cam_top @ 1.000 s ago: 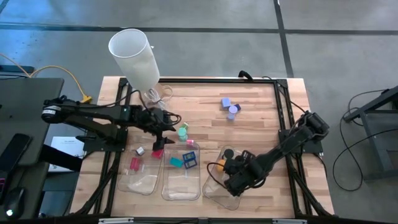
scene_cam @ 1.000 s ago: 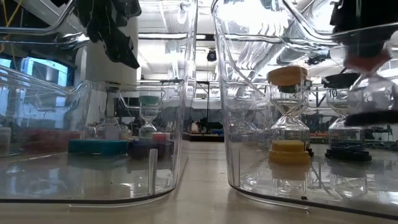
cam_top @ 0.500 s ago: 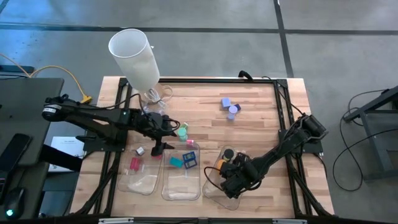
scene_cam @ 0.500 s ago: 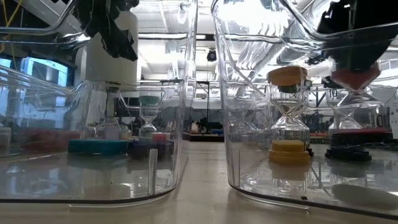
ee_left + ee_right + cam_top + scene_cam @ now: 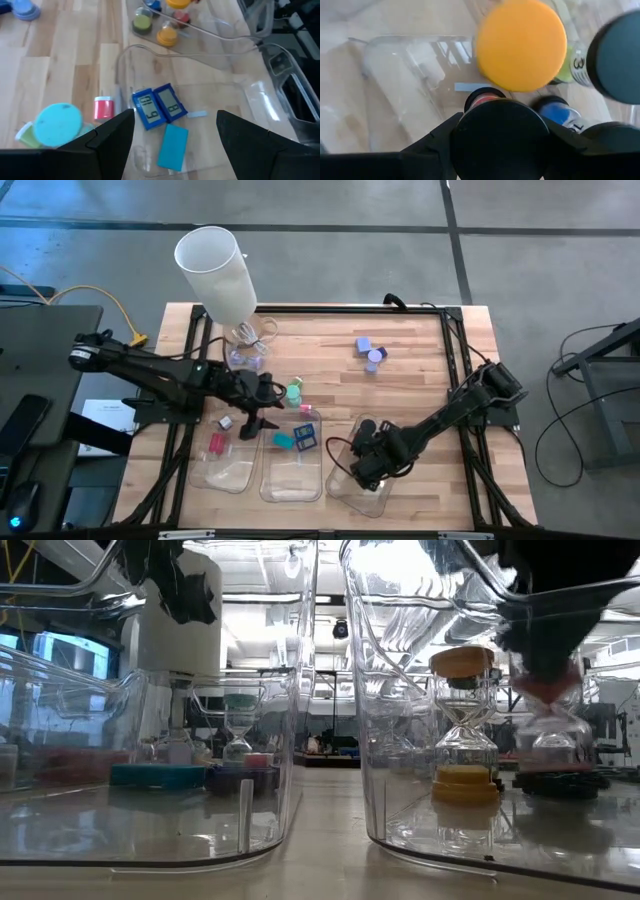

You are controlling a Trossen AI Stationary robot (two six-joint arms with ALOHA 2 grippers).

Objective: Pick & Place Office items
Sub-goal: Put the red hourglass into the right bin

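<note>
A wooden table (image 5: pixel 420 355) is carrying three clear trays. The right gripper (image 5: pixel 368 467) is clamping an upright black-capped sand timer (image 5: pixel 500 137) inside the right tray (image 5: pixel 345 488), directly beneath it; the left gripper (image 5: pixel 262 406), nearer the loose pieces, is spreading empty.

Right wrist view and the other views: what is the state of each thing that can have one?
Left gripper, jaws open, empty, beside the middle tray.
Right gripper, jaws shut on the black-capped sand timer, over the right tray.
Orange-capped sand timer, upright in the right tray.
White cylinder, standing, open end up.
</note>
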